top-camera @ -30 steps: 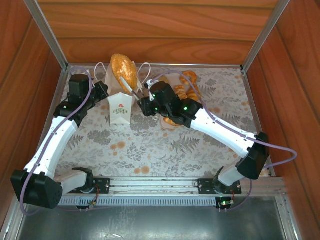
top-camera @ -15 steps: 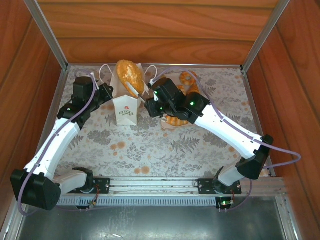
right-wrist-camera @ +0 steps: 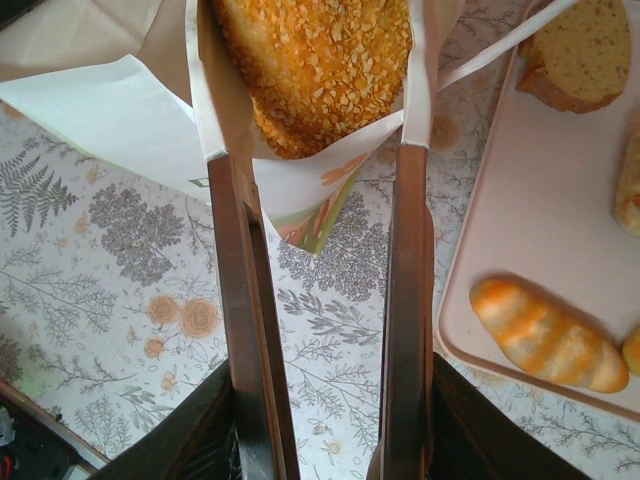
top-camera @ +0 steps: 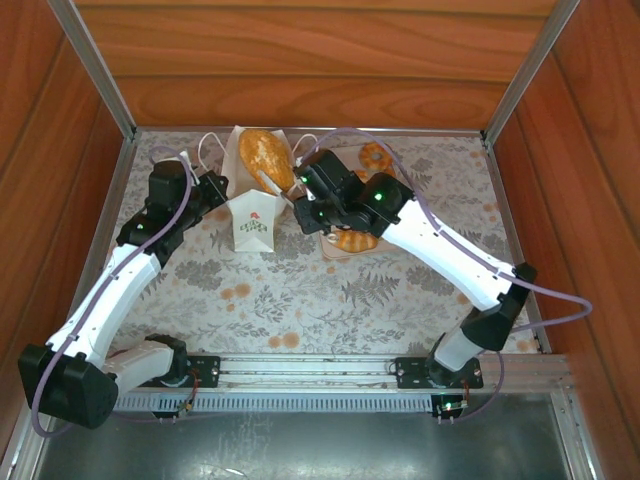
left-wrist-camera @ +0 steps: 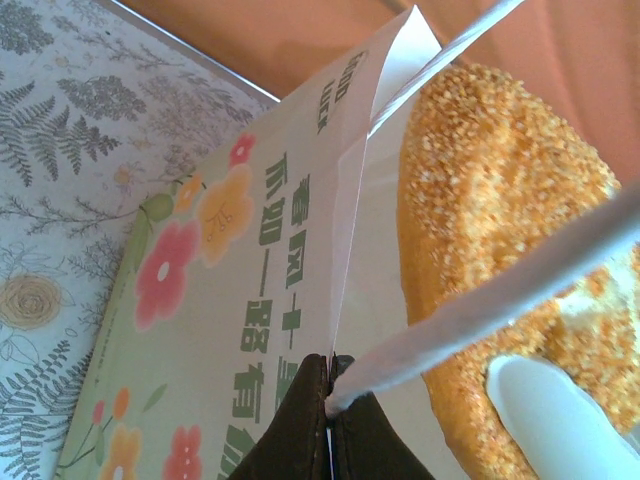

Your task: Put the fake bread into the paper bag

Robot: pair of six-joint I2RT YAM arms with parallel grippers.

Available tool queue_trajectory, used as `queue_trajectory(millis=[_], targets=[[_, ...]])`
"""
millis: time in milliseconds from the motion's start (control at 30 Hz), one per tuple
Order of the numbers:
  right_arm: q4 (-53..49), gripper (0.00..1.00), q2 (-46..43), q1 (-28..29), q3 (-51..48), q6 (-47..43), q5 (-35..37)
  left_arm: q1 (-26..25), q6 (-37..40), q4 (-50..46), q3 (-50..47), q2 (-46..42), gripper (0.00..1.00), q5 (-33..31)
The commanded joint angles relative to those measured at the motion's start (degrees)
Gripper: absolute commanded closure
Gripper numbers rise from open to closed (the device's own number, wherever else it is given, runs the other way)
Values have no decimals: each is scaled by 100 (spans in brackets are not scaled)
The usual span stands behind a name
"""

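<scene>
At the bottom of the top view, the metal rail carries both arm bases. Beyond it the fern-patterned grey tablecloth lies bare across the middle, which gives wide open room between the bases and the things farther back.

In the upper middle stands the small white paper bag with a colourful print. The left pincer is at its left side. In the left wrist view its dark tips are pressed together on the bag's rim, where a thin white handle begins.

The right pincer comes from the right and grips the big oval golden-brown loaf. In the right wrist view this pincer has one finger on each side of the loaf, both touching it. The lower end of the loaf sits inside the open mouth of the bag, and most of it rises above the rim.

Just right of the bag lies the flat beige-pink tray. It holds a striped orange roll and a round brown slice. A golden ring pastry lies farther back.

The bag stands near the table's back edge, close under the wooden back wall. Wooden walls also close the left and right sides.
</scene>
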Motion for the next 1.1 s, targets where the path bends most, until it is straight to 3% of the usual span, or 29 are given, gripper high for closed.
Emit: queue_trajectory(millis=[0, 400, 700, 1067], targets=[[-513, 87, 175, 16, 475, -159, 90, -65, -26, 254, -21, 34, 100, 62], [-1110, 86, 772, -192, 1550, -544, -610, -118, 184, 423, -27, 185, 100, 251], [-1125, 86, 503, -190, 1293, -751, -566, -52, 183, 158, -89, 37, 100, -157], [-1478, 86, 557, -312, 1386, -696, -554, 27, 447, 293, -54, 40, 100, 320]])
